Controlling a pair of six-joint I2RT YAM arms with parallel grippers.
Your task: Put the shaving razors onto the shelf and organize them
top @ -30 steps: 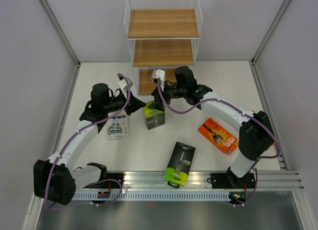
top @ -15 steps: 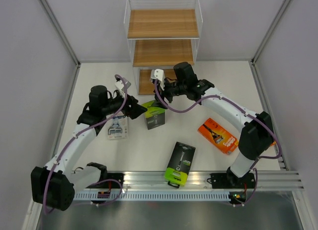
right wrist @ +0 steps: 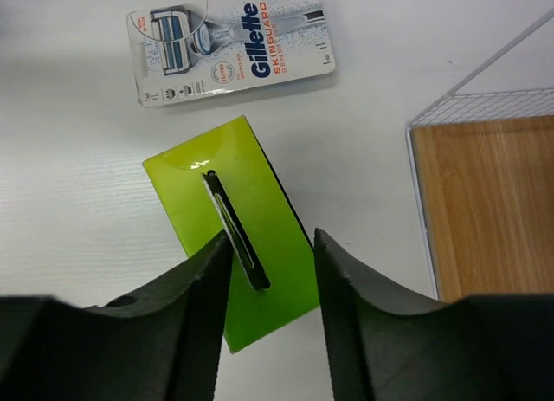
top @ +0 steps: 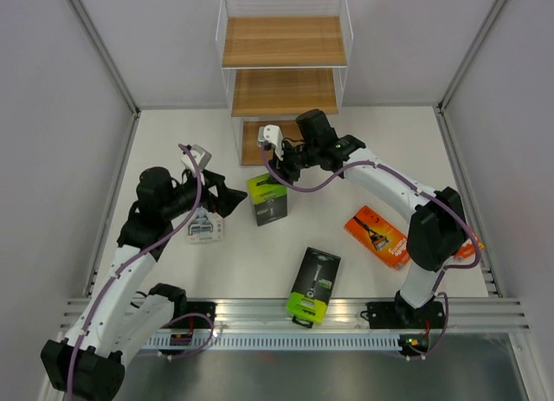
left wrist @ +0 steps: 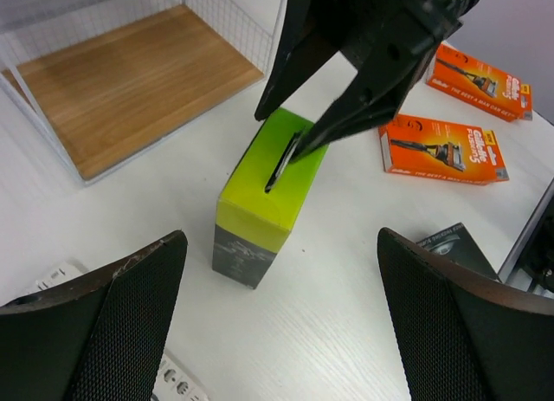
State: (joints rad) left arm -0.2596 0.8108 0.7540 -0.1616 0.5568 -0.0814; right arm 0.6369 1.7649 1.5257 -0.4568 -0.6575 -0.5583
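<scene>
The shelf (top: 284, 42) is set at the far middle of the table (top: 173, 141), while all the packs are seen on the table itself. One black and lime-green pack (top: 268, 199) is stood on end just in front of the shelf's lowest board, its green end up. The right gripper (right wrist: 270, 245) is held over that green end with its fingers parted a little, one to each side of the hanger slot; whether the fingertips touch the card cannot be told for sure. The left gripper (left wrist: 281, 241) is pointed at the same pack from the left, its fingers spread wide with nothing between them. The clear and light-blue blister pack (top: 203, 226) is laid flat just below the left gripper. A second black and lime-green pack (top: 313, 284) is laid flat nearer the arm bases, and an orange pack (top: 379, 236) is laid flat to the right, with a second orange pack (left wrist: 480, 72) beyond it, partly hidden by the right arm in the overhead view
</scene>
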